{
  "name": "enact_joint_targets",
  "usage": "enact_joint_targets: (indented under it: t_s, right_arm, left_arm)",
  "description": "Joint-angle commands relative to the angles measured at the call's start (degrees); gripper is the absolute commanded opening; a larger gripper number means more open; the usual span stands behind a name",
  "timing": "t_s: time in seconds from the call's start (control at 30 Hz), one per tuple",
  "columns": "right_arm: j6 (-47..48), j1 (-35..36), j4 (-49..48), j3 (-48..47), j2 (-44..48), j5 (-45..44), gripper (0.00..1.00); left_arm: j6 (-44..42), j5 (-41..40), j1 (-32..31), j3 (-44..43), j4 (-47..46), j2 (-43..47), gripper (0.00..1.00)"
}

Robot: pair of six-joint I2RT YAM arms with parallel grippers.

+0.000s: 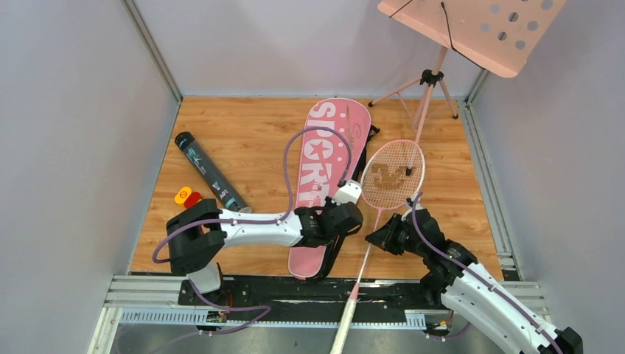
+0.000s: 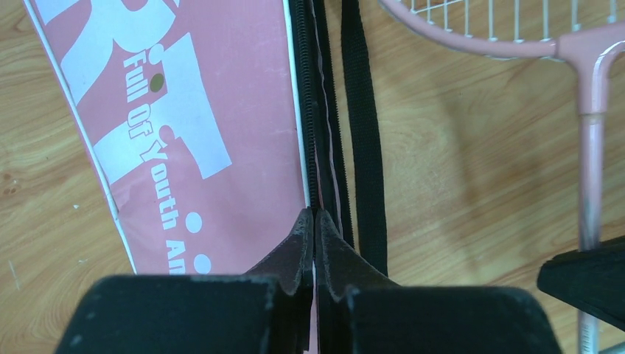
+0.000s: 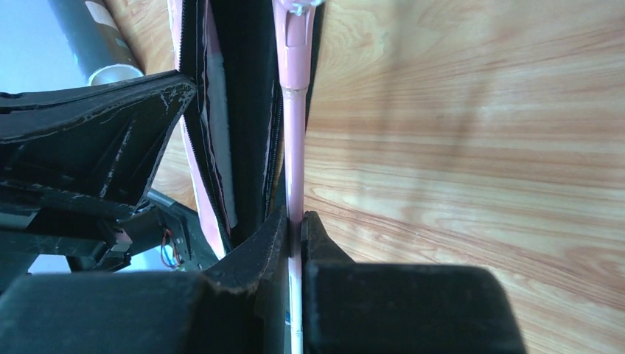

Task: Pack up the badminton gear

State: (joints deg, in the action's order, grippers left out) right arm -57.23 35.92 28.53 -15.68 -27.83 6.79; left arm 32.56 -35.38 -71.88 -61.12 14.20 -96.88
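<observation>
Both pincers are clamped: the left pincer (image 2: 315,225) nips the zipper edge of the pink SPORT bag (image 1: 324,147), and the right pincer (image 3: 296,221) squeezes the racket (image 1: 393,175) by its thin shaft. The racket's head is held just right of the bag above the worktop (image 1: 250,133), and the black tube (image 1: 210,171) lies well apart at left.

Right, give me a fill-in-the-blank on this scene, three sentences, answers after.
1. The left gripper is shut on the zipper edge of the ___.
2. The right gripper is shut on the racket's thin ___.
3. In the top view, the tube lies to the ___ of the bag.

Missing words: bag; shaft; left.
</observation>
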Motion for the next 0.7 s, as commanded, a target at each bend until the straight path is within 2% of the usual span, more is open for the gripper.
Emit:
enact_joint_targets:
  t_s: [0.0,0.43,0.67]
  right_arm:
    - [-2.7,-0.1,-7.8,1.1,-0.9,3.8,0.00]
    - [-6.4,-0.1,-20.3,4.4,-6.4,14.4,0.00]
    - [-6.5,0.0,-25.2,5.1,-8.6,16.9,0.00]
  left_arm:
    - [2.2,0.0,0.0,1.6,-3.5,4.1,0.00]
    - [0.4,-0.7,0.0,7.3,-9.5,9.2,0.00]
    - [-1.7,-0.9,0.0,9.4,-12.1,11.6,0.00]
